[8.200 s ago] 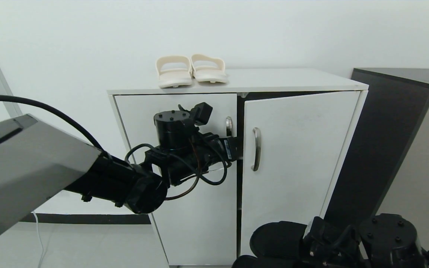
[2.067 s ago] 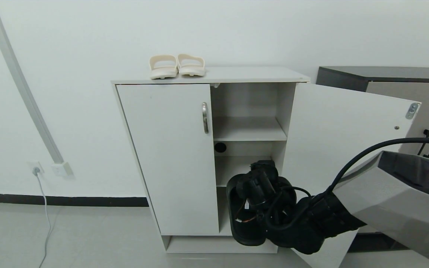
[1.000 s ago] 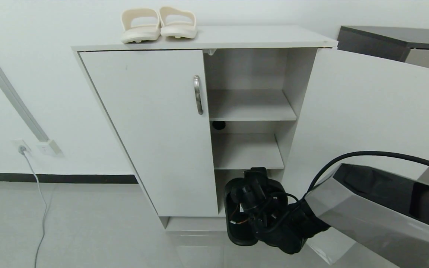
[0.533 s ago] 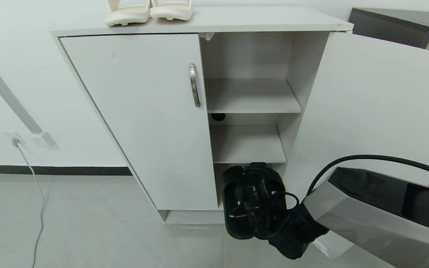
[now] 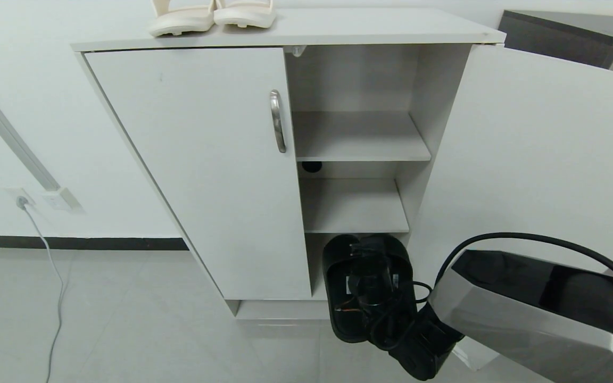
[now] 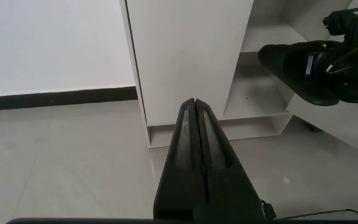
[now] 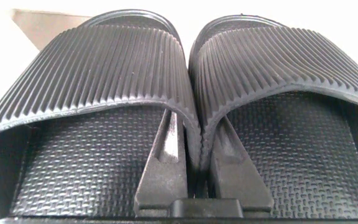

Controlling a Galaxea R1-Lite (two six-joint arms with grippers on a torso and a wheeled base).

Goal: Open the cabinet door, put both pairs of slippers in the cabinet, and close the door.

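A white cabinet (image 5: 381, 24) stands with its right door (image 5: 530, 149) swung open and its left door (image 5: 195, 159) closed. A cream pair of slippers (image 5: 210, 16) rests on its top. My right gripper (image 5: 367, 282) is shut on a black pair of slippers (image 5: 338, 276) at the mouth of the bottom compartment. In the right wrist view its fingers (image 7: 166, 149) pinch the inner edges of both black slippers (image 7: 98, 81) together. My left gripper (image 6: 194, 109) is shut with nothing in it, above the floor in front of the closed door. The black pair (image 6: 303, 62) is visible beyond it.
Two bare shelves (image 5: 357, 135) (image 5: 351, 205) sit above the bottom compartment. A dark cabinet (image 5: 567, 32) stands behind the open door. A wall socket with a hanging cable (image 5: 22, 202) is at the left. Open grey floor lies in front.
The right door has gone from ajar to wide open and the head camera has moved closer. The right arm has carried the black slippers to the bottom compartment, nudging them slightly in the last half second.
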